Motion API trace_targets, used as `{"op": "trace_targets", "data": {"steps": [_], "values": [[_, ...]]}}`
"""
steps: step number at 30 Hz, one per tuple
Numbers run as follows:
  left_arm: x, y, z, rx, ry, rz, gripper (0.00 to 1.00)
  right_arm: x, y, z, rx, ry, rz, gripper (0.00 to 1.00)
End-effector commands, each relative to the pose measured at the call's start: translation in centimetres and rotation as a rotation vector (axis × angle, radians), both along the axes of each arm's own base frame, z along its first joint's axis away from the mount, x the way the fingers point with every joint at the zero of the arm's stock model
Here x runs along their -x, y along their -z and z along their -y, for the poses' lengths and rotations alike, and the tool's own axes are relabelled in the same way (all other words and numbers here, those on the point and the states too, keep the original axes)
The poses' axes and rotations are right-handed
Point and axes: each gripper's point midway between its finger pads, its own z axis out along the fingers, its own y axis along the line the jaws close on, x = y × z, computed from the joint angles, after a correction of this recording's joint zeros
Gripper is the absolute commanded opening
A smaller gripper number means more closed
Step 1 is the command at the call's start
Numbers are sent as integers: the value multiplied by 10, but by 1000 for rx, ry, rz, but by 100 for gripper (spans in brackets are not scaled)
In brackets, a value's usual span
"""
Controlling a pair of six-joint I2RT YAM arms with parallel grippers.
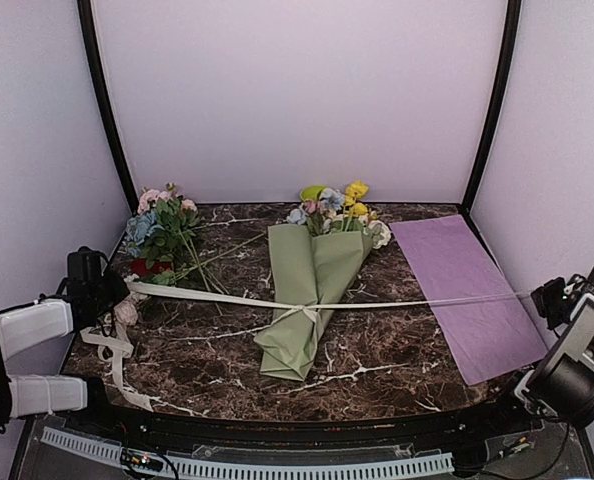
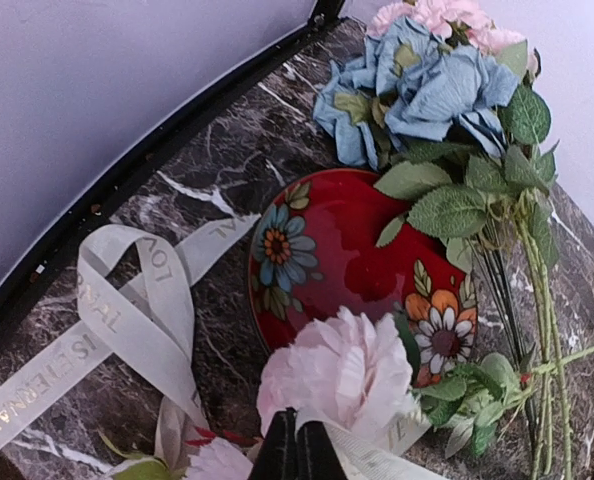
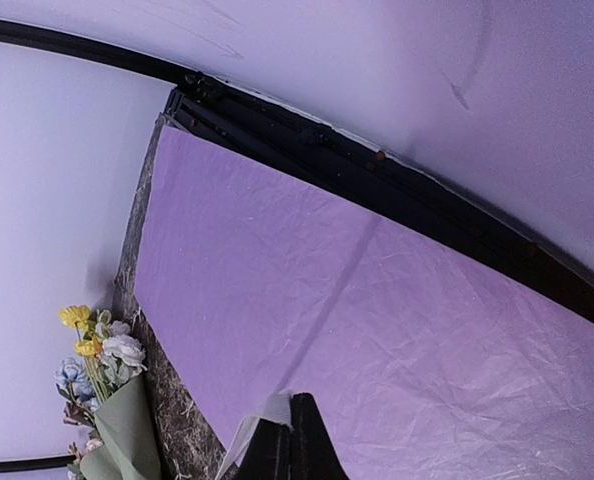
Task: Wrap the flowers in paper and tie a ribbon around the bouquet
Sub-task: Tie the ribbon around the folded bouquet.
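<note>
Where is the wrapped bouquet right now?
In the top view, the bouquet lies mid-table, between the loose flower cluster at left and the purple sheet at right.

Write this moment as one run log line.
left fingers: shut on ribbon | right fingers: shut on ribbon | ribbon: taut, tied around bouquet

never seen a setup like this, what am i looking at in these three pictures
The machine is a left arm and a right arm, fixed at the near edge of a table. The wide picture looks down from above and behind them. The other two pictures come from a camera on each wrist. On the table lie a paper-wrapped bouquet, a purple sheet, loose flowers and a red dish. The left gripper and right gripper are each shut on the ribbon, which stretches taut across the bouquet.
</note>
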Motion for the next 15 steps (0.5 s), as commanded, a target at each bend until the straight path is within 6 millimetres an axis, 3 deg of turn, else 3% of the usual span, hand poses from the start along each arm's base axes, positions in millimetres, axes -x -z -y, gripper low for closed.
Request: {"op": "trace_targets", "data": {"steps": [1,4,7,9,11,15], "values": [[16,-10,-40,-17,-204,45,0,27,-2,65,119,289,-69,0],[15,-9,-35,-9,-167,64,0,20,-7,61,129,248,-49,0],[-7,-23,16,48,72,138,0,4,-21,44,215,158,-65,0],[-18,-39,61,10,243,174,0,-12,-33,23,267,81,-38,0],[-23,-43,93,-7,335,165,0,-24,-35,-1,296,12,-55,0],[-27,-36,113,4,378,122,0,-42,-33,-53,311,-129,-72,0]]}}
